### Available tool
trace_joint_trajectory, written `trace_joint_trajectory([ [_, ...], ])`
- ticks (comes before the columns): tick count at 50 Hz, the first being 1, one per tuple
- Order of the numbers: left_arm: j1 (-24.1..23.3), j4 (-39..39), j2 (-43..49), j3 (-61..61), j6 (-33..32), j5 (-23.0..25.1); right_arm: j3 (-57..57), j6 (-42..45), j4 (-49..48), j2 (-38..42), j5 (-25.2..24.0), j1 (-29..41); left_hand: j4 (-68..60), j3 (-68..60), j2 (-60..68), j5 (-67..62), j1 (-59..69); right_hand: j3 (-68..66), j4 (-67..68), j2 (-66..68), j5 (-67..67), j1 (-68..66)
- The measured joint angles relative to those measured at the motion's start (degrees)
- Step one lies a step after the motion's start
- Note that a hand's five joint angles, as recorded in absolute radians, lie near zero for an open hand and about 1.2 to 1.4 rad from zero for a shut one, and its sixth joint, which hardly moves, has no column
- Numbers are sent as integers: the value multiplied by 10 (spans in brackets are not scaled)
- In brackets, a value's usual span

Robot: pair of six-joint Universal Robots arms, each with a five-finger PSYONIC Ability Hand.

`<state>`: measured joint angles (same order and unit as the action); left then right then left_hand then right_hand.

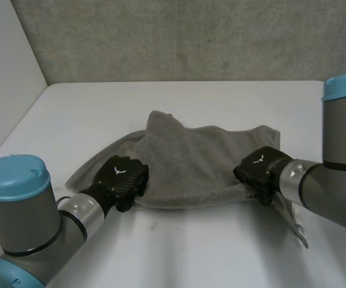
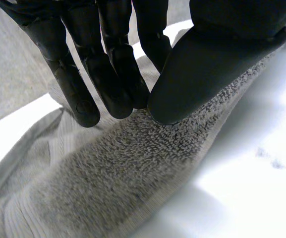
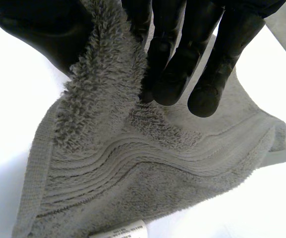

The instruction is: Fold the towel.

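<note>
On the white counter by a grey wall, the left hand and right hand are each pinching the rumpled towel at its near edge with fingers and thumb.

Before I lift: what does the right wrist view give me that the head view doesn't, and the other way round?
Right wrist view adds: the right hand pinching a raised fold of the towel between thumb and fingers, the woven bands across the cloth, and a white label at its edge. Head view adds: the whole towel lying rumpled on the white table, with the left hand at its near left edge. Shared: the right hand at the towel's near right corner.
</note>
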<state>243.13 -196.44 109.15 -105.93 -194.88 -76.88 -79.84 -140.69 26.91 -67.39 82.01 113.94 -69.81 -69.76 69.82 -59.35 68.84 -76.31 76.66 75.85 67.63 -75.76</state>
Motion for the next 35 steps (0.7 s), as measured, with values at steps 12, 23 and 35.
trace_joint_trajectory([
  [12, -11, -16, -2, 20, -2, 1, -74, 19, -71, -43, 5, -42, 445, 446, -447, 443, -435, 0, 0, 0, 0, 0],
  [23, 72, -11, -14, 9, -6, 9, -97, 3, -149, -26, 5, -70, 526, 525, -525, 520, -515, 0, 0, 0, 0, 0],
  [35, 186, 4, -38, -30, -11, 86, -112, -9, -170, -16, 2, -72, 373, 373, -373, 368, -364, 0, 0, 0, 0, 0],
])
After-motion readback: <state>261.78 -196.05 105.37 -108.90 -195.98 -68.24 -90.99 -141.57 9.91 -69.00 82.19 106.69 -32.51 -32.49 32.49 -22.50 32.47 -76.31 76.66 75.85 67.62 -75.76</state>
